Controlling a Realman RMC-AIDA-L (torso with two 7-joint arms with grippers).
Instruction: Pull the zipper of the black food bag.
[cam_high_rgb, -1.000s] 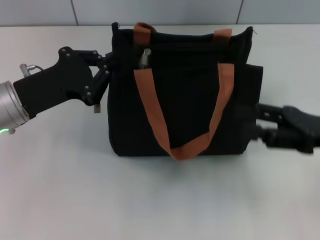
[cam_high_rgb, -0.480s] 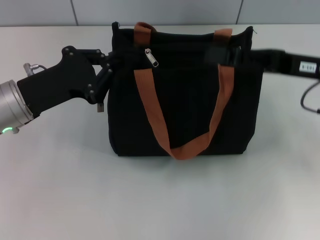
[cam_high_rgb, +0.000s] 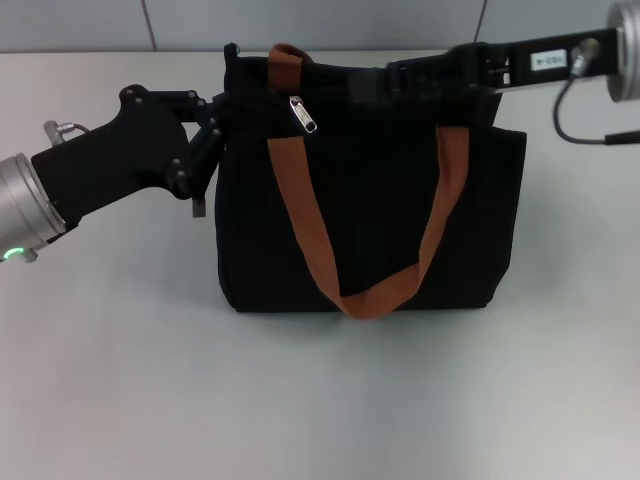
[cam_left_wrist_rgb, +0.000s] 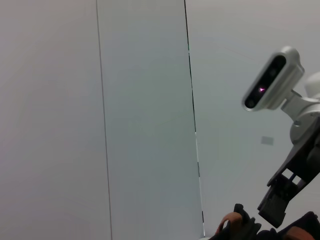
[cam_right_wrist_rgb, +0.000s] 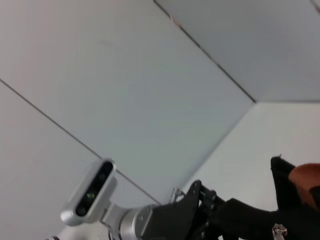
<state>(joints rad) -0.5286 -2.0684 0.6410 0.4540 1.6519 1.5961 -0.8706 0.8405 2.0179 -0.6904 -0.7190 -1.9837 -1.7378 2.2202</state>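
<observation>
White table (cam_high_rgb: 120, 400) carries the upright black fabric food bag (cam_high_rgb: 380, 230), its silver teardrop zipper (cam_high_rgb: 303, 113) near the upper left front. Left end effector (cam_high_rgb: 222, 118) pinches the bag's upper left corner; right end effector (cam_high_rgb: 375, 82) lies across the top edge, mostly open.

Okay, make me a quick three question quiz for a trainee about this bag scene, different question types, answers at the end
1. True or false: the left claw is at the black food bag's upper left corner.
2. Which is nearest the zipper? A) right claw B) the rust-brown strap C) the table
3. Fill in: the right claw reaches along the bag's ____ edge.

Key: 1 true; 2 B; 3 top.
</observation>
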